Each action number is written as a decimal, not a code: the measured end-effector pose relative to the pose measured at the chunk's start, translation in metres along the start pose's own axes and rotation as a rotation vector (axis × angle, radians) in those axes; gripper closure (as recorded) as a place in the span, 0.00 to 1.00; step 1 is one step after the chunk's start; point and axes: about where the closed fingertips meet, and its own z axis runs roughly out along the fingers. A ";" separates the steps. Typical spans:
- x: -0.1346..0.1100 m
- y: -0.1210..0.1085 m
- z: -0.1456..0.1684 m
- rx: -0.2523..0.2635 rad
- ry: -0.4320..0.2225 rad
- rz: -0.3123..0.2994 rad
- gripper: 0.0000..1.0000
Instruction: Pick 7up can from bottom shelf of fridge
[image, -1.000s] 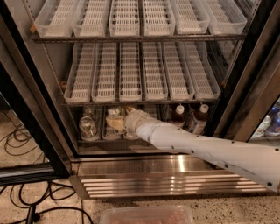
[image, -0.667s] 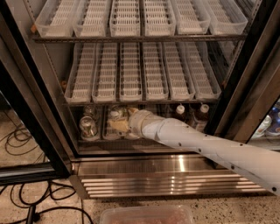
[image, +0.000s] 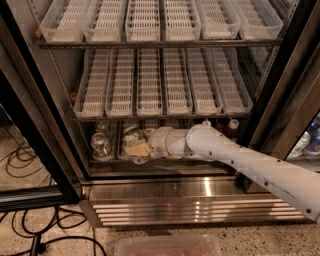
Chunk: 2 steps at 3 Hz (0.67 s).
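The fridge (image: 60, 165) stands open with its black frame and grey interior. On the dim bottom shelf (image: 150, 162) a pale green-and-white 7up can (image: 132, 136) stands in the second lane from the left. My gripper (image: 139, 148) reaches in from the right on the white arm and sits right against the can's lower front, partly hiding it. A second can with a shiny silver top (image: 101, 145) stands one lane to the left, apart from the gripper.
Two white-capped brown bottles (image: 232, 126) stand at the shelf's right, behind my arm. White slotted trays (image: 150, 85) fill the two tiers above. The louvred steel base panel (image: 190, 205) lies below. Black cables (image: 30, 235) lie on the floor at left, and a clear bin's rim (image: 167, 245) shows at the bottom edge.
My arm has shifted slightly along the bottom shelf. The gripper was already at the 7up can.
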 end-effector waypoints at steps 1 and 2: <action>0.012 0.019 -0.009 -0.128 0.051 -0.002 1.00; 0.023 0.051 -0.024 -0.321 0.078 -0.008 1.00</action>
